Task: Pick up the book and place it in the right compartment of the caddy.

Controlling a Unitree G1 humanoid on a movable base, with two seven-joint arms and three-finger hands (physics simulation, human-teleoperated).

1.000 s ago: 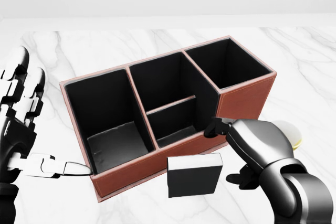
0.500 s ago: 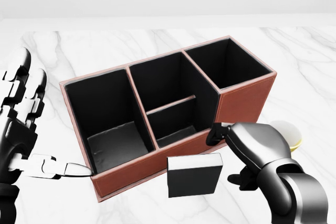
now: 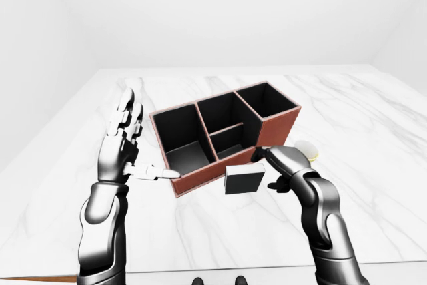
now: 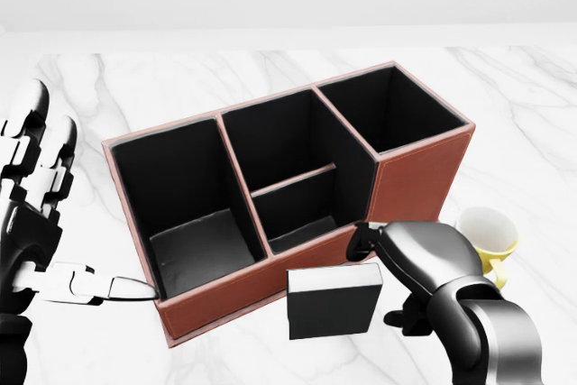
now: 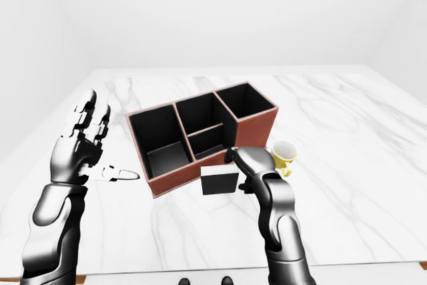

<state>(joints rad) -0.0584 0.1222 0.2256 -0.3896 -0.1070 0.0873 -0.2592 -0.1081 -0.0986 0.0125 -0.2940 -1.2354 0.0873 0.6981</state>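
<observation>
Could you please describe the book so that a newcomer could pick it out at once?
Find the brown caddy on the marble table. Just below its long wall in the head view stands the book, a small black block with a white top edge, beside the right hand.

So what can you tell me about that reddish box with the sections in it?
The caddy is a long open-topped box, reddish-brown outside like leather and black inside. It sits flat on the white marble table, angled in the head view. Dividers make left and right compartments and a middle one split by a lower cross wall. All look empty. The left hand has one fingertip at its near left corner; the black book stands just below its long wall.
</observation>
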